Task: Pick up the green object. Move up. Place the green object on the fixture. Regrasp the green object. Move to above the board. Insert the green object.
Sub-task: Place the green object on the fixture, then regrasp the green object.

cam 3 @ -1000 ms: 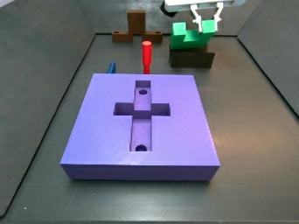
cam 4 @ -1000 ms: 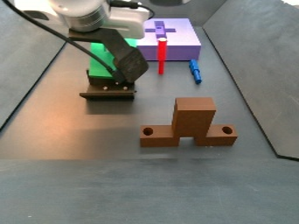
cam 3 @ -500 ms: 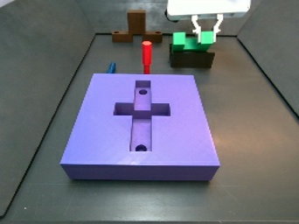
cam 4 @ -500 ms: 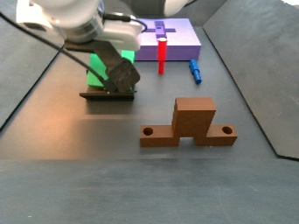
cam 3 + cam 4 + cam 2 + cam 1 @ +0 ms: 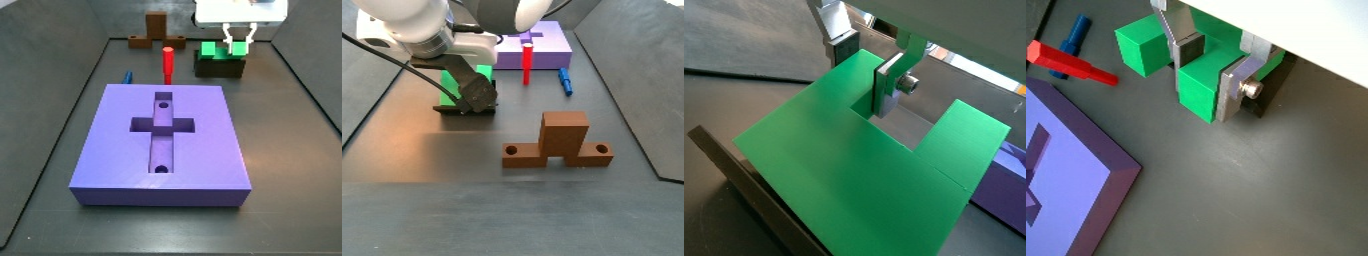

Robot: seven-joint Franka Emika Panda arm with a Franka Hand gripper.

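Green object [image 5: 214,48] on fixture [image 5: 218,66], seemingly pinched by gripper [image 5: 1204,78] fingers [image 5: 1233,93], arm hiding much.

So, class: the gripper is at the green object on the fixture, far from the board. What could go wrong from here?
1. In a wrist view the gripper has its fingers either side of one part of the green object; a grasp that narrow might let the block swing when lifted.
2. The red peg stands between the fixture and the board; a low carry could knock it.
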